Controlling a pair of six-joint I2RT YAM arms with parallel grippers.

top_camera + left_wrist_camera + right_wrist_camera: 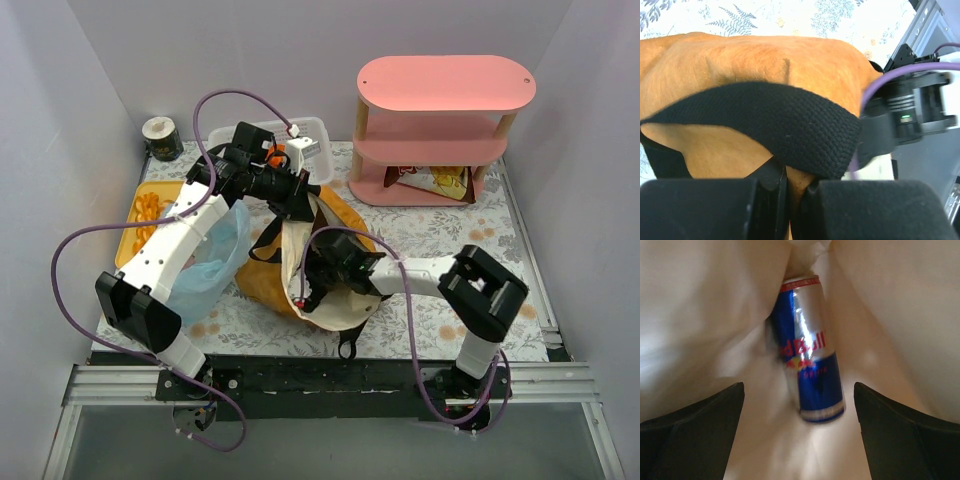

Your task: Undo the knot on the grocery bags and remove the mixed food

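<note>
Two bags sit mid-frame: one pale blue plastic bag [212, 262] and one mustard tote [262, 283]. One drink can [810, 350]. One snack packet [440, 181] at right. One cup [160, 137] at upper left. Pastry pieces [148, 208] at left, seemingly several, too small to count.

Soft, even light; wrist close-ups slightly blurred.

The brand name "Red Bull" is printed in red letters on the can [807, 347], across its silver panel, as seen in the right wrist view; the first letter is partly turned away. A smaller line beneath it is blurred and cannot be read. Print on the packet [436, 181] and on the cup [161, 139] is too small to be made out.
</note>
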